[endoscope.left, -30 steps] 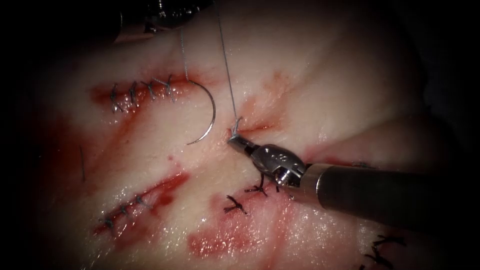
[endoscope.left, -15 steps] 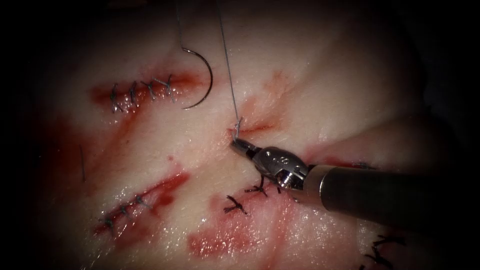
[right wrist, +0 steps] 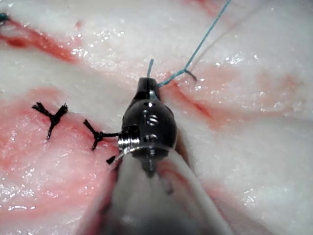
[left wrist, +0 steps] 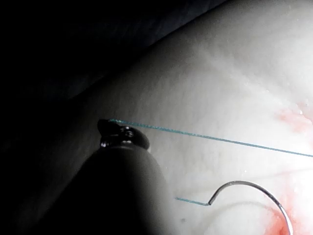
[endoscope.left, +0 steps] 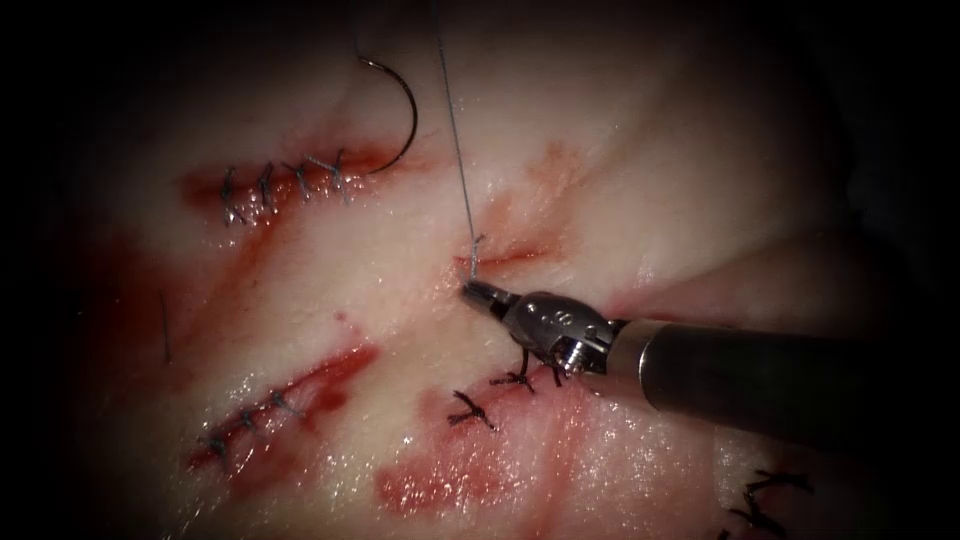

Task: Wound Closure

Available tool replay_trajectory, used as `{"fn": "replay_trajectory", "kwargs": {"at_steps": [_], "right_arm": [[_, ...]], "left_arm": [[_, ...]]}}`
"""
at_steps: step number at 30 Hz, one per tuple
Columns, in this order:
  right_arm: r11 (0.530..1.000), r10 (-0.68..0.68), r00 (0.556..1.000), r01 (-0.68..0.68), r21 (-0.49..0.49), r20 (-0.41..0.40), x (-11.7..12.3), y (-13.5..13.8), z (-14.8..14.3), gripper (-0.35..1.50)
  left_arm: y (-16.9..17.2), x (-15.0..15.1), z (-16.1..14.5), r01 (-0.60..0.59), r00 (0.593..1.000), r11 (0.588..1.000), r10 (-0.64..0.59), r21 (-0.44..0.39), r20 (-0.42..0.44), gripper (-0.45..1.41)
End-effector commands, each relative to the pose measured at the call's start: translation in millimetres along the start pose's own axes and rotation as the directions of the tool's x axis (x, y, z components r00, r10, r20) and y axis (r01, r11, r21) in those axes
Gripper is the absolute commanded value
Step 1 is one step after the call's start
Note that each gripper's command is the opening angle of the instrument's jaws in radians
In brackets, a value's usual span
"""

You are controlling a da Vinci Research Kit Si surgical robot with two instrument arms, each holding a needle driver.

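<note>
In the endoscope view we see the right tool [endoscope.left: 470,291] with its jaws closed on the short tail of thread [endoscope.left: 456,150] at the left end of a small open cut [endoscope.left: 510,255] near the middle of the tissue [endoscope.left: 650,180]; the long strand runs taut from there toward the tissue's far edge. The needle [endoscope.left: 400,110] hangs free above the tissue near that far edge, just beyond the right end of a stitched cut [endoscope.left: 285,185], and it is not in the tissue. We judge that a hard pull on the taut strand could drag the tail out of the closed jaws or tear the cut's edge where the thread enters. In the left wrist view the left tool [left wrist: 123,137] has the thread [left wrist: 210,138] running from its tip, so we take it to be clamped on the strand; the needle [left wrist: 259,193] dangles beside it with a short piece of thread at its eye, held by nothing. Swinging loose, its point could snag the tissue. In the right wrist view the right tool [right wrist: 146,87] pinches the thread [right wrist: 195,51] right at the cut [right wrist: 195,103].
</note>
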Motion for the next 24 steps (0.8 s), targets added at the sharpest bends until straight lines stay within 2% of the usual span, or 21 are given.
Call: {"fn": "replay_trajectory", "kwargs": {"at_steps": [1,7,14,17,24], "right_arm": [[1.0,-0.006,1.0,0.006,0.019,-0.004,0.0,-0.4,0.9,-0.35],[0.997,-0.047,0.999,0.047,0.06,0.002,0.0,-1.1,0.8,-0.35],[0.996,-0.078,0.996,0.075,0.051,0.045,-0.7,-0.7,0.8,-0.35],[0.991,-0.087,0.995,0.083,0.101,0.043,-1.0,-1.5,0.4,-0.35],[0.984,-0.107,0.994,0.1,0.146,0.039,-0.5,-2.4,-0.3,-0.35]], "left_arm": [[-0.8,0.3,1.0,-0.006,1.0,1.0,0.006,0.005,0.0,-0.45],[-1.6,0.2,1.5,-0.017,1.0,1.0,0.017,0.023,0.001,-0.45],[-3.3,0.0,2.7,-0.036,0.999,0.997,0.036,0.066,0.003,-0.45],[-4.2,-0.1,3.5,-0.042,0.999,0.996,0.042,0.082,-0.001,-0.45],[-5.5,0.1,5.7,-0.052,0.999,0.992,0.053,0.113,-0.007,-0.45]]}}
